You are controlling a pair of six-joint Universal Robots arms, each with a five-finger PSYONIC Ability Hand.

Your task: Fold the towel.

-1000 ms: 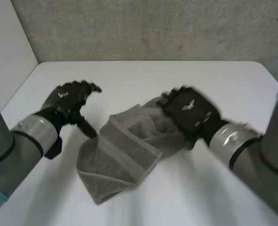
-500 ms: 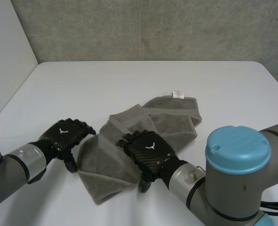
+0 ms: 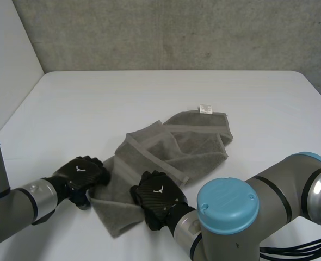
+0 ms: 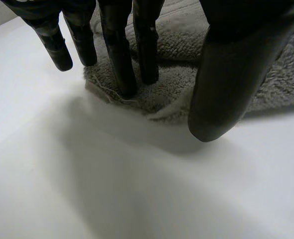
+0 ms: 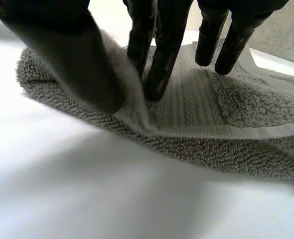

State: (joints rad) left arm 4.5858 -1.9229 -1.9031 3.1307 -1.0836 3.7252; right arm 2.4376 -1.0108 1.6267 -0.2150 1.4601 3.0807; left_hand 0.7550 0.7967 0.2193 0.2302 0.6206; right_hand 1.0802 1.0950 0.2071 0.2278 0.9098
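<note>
A grey towel (image 3: 174,145) lies crumpled and partly folded in the middle of the white table (image 3: 149,89). My left hand (image 3: 81,173) is at its near left corner. In the left wrist view its straight fingers (image 4: 119,55) press down on that corner of the towel (image 4: 266,84), and the thumb stands apart at the cloth's edge. My right hand (image 3: 156,197) is on the towel's near edge. In the right wrist view its thumb (image 5: 72,55) and fingers pinch a raised ridge of the towel (image 5: 236,109).
A small white label (image 3: 205,109) marks the towel's far corner. A grey wall runs behind the table, and a white panel stands along its left side. My right arm's blue-capped joint (image 3: 228,204) sits low over the table's near edge.
Both hands came down and toward the near side, from above the towel to its near edge. The right hand's thumb and fingers closed on the cloth; the left hand's fingers settled on the corner.
</note>
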